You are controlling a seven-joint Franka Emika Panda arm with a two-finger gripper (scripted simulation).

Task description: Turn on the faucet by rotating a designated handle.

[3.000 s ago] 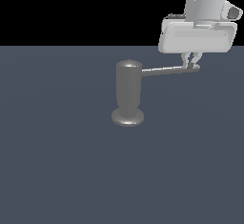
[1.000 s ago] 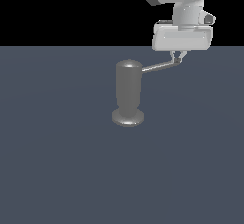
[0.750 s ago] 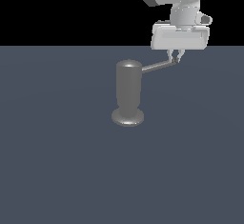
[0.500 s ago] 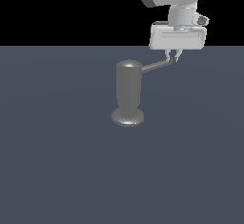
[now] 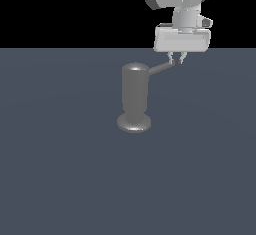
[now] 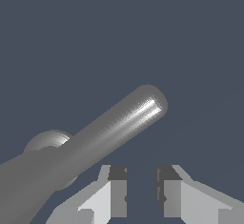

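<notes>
The faucet (image 5: 135, 99) is a dull grey upright cylinder on a flared round base, at the middle of the exterior view. Its handle (image 5: 161, 68) is a thin rod that juts from the upper part toward the exterior view's right and back. My gripper (image 5: 177, 57) hangs straight down at the rod's tip, fingertips touching or just beside it. In the wrist view the handle (image 6: 119, 123) runs past the fingers (image 6: 116, 189), not between them. The jaws stand close together with a narrow empty gap. A rounded part of the faucet (image 6: 45, 144) shows behind the rod.
The faucet stands on a flat dark grey-blue floor (image 5: 60, 169) that fills the lower part of the exterior view. The background above it is black. No other objects show.
My gripper has moved to the exterior view's left and a little back. The handle's tip has swung with it, so the rod now points more toward the back.
</notes>
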